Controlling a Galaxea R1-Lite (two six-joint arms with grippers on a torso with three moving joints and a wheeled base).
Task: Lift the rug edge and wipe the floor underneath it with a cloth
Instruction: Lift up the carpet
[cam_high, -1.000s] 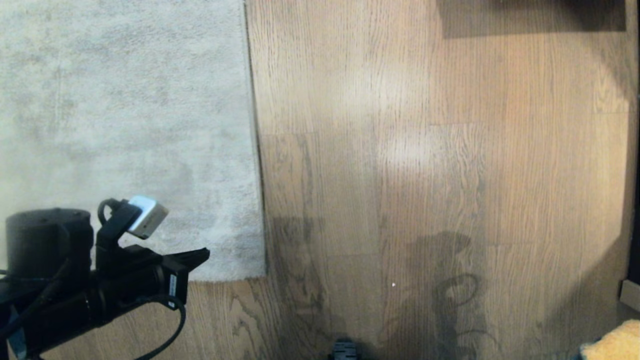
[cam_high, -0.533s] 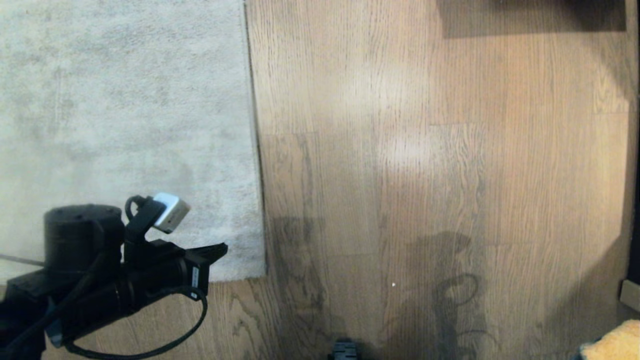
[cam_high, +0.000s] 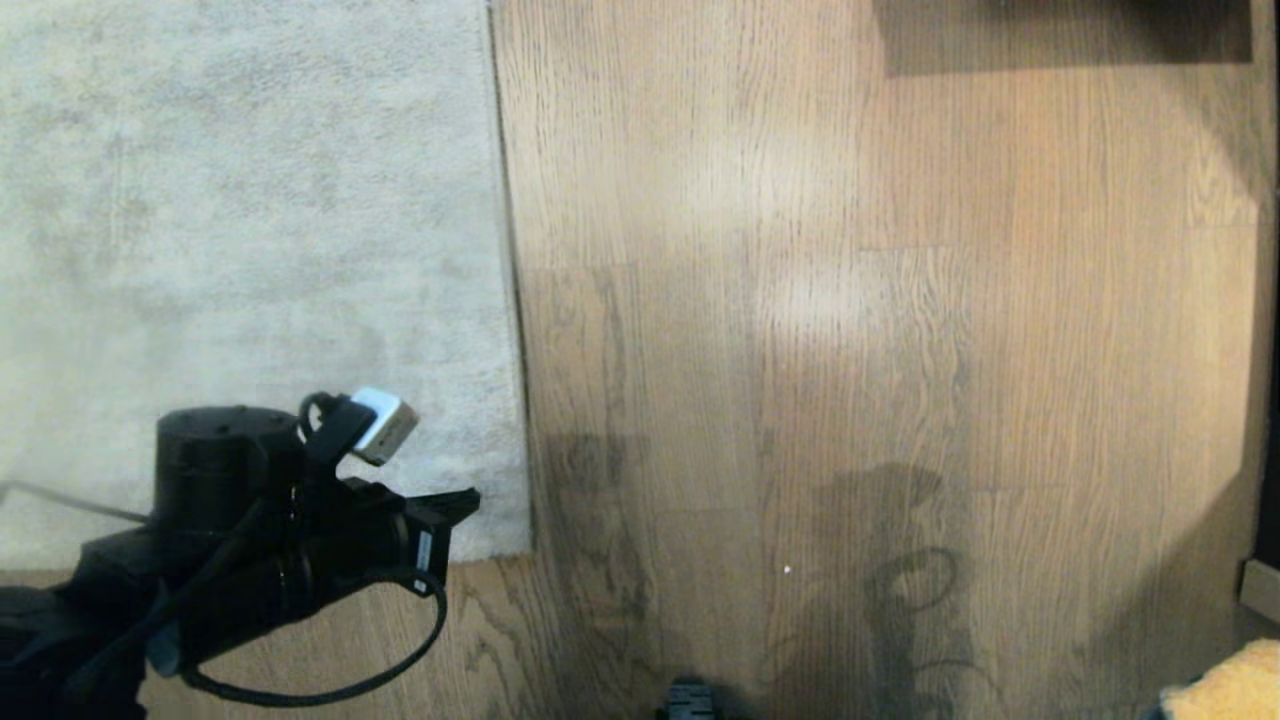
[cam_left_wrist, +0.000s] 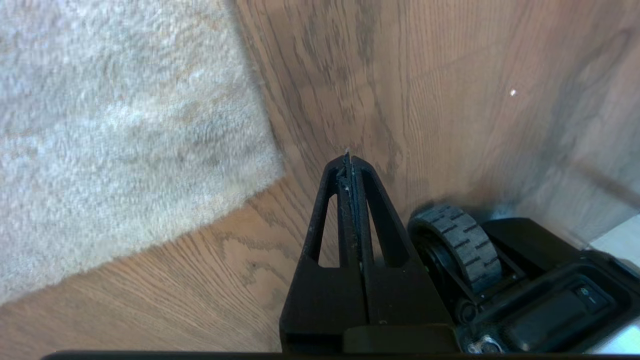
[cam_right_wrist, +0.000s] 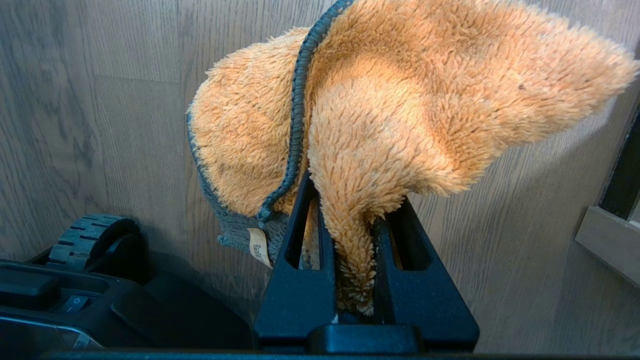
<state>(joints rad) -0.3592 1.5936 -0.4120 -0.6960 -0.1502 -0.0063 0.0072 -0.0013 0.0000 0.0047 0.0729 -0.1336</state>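
Head view: the light grey short-pile rug fills the upper left, its straight rug edge (cam_high: 510, 300) running down to a corner lying flat on the brown wood-grain plank floor (cam_high: 850, 300). The black left gripper (cam_high: 465, 500) sits at lower left, over that corner. A scrap of the fluffy orange-yellow cloth (cam_high: 1225, 685) shows at the lower right corner.

Left wrist view: the left gripper (cam_left_wrist: 348, 160) is pressed shut on nothing, above bare floor (cam_left_wrist: 450, 75) just beside the rug corner (cam_left_wrist: 260, 165); a ribbed black wheel (cam_left_wrist: 462, 240) stands close by.

Right wrist view: the right gripper (cam_right_wrist: 350, 210) is clamped narrowly on the cloth (cam_right_wrist: 400, 115) — grey-edged, bunched above the floor (cam_right_wrist: 100, 100).
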